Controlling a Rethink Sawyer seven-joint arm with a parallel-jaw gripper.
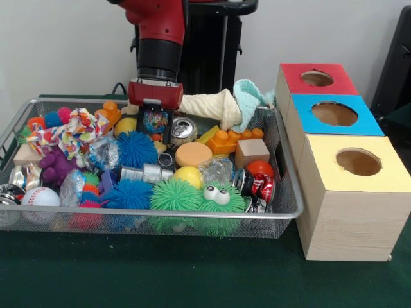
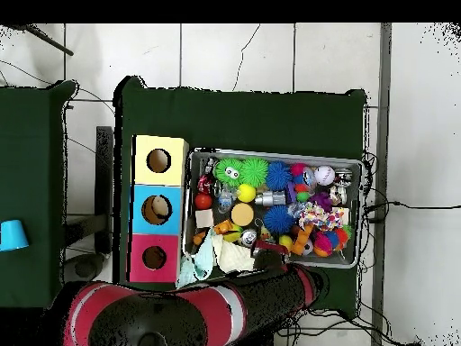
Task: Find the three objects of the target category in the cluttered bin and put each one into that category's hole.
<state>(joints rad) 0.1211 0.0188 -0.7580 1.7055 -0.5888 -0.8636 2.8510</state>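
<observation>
Green googly-eyed fuzzy toy point(image 1: 218, 204) sits at wire bin point(image 1: 160, 217) front edge, spiky balls beside it. Mid-bin: orange disc point(image 1: 192, 154), wooden cube point(image 1: 252, 153). Farther back, hand point(image 1: 155, 122) lowered among clutter beside crushed can point(image 1: 183, 129), possibly gripping something colourful; can't tell. Three holed boxes point(image 1: 350, 186) alongside bin on bench.

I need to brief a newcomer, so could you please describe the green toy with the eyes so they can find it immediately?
Start at the wire mesh bin and go to its front edge, nearest the camera in the front view. The green spiky creature lies there, beside a plain green spiky ball. It alone has two bulging white eyes.
</observation>
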